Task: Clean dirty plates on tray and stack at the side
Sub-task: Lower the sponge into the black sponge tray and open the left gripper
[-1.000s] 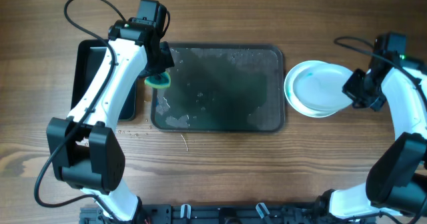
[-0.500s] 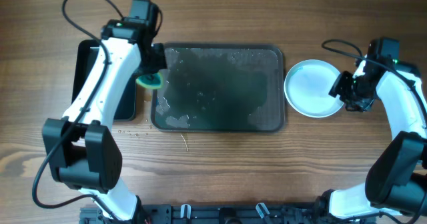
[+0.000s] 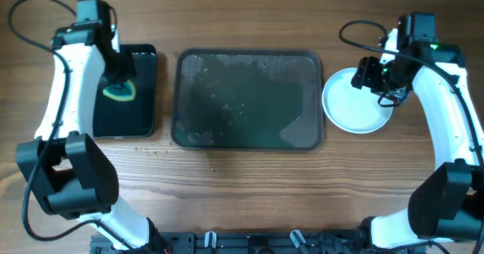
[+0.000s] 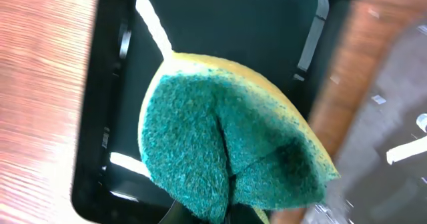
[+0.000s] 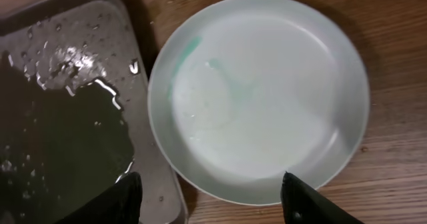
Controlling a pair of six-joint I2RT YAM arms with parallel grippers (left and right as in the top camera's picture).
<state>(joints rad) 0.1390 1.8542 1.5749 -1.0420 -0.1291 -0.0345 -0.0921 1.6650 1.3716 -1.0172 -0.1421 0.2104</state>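
Overhead, the left gripper [image 3: 119, 86] sits above the black tub [image 3: 144, 110] at the table's left end, clenched on a yellow-and-green sponge [image 3: 121, 94]. The dark grey tray [image 3: 246, 133] lies in the middle of the wooden table [image 3: 249, 186], wet and blotchy, with nothing on it. Just beside the tray's right edge rests a pale-blue plate [image 3: 352, 106] on the bare wood; whether others lie under it cannot be told from this view. The right gripper [image 3: 376, 74] hangs over the plate's upper right rim.

From the left wrist, the sponge [image 4: 220, 151] fills about a quarter of the frame, green scouring face towards the camera and a yellow foam edge along its top. It is creased down the middle where the fingers [image 4: 180, 214] pinch it at the bottom edge. The tub [image 4: 227, 24] lies behind it, and a blurred grey strip of the tray [image 4: 400, 104] shows at the right.

From the right wrist, the plate [image 5: 267, 104] lies flat below, with a faint teal smear [image 5: 187, 51] near its upper left and a paler mark in the centre. Its left edge meets the tray's rim [image 5: 157, 184], where water beads and pools. The right gripper [image 5: 210, 191] is spread wide, with nothing between its two dark fingers [image 5: 127, 197].
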